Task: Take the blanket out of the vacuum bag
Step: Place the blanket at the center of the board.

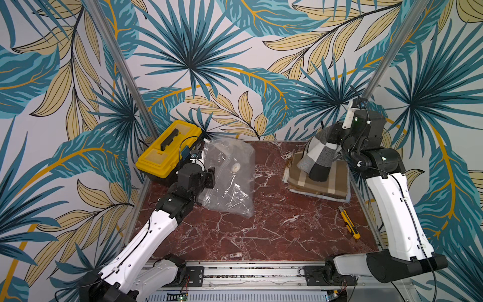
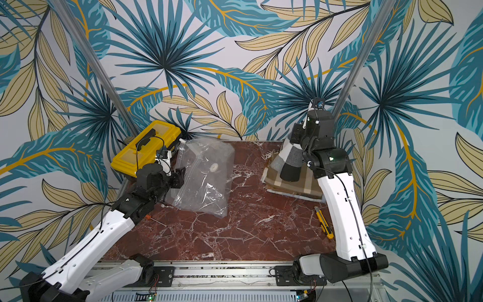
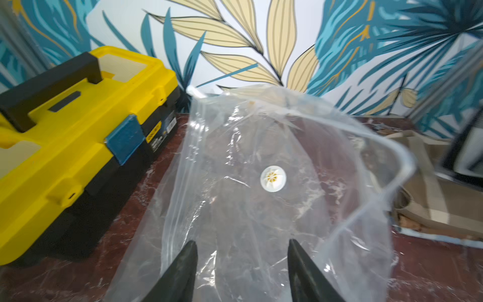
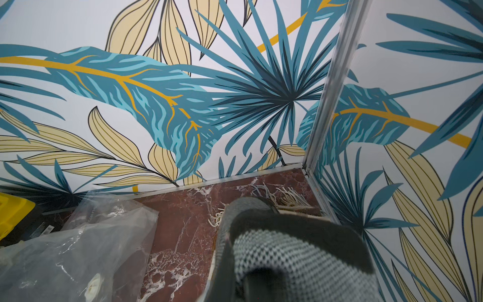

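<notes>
The clear vacuum bag [image 1: 230,180] lies crumpled and empty-looking at the back left of the marble table, its white valve [image 1: 236,167] facing up. My left gripper [image 3: 241,241] is open at the bag's near left edge, both fingers apart over the plastic with nothing pinched. The blanket [image 1: 320,157], checked in grey, white and black, hangs from my right gripper [image 1: 329,136], which is shut on its top. The blanket's lower end rests on a folded cloth pile. In the right wrist view the blanket [image 4: 287,256] partly hides the fingers.
A yellow toolbox [image 1: 167,151] stands against the left wall beside the bag. A folded brown plaid cloth pile [image 1: 321,185] lies at the back right. A yellow utility knife [image 1: 349,222] lies near the right edge. A small screwdriver [image 2: 155,219] lies by the left arm.
</notes>
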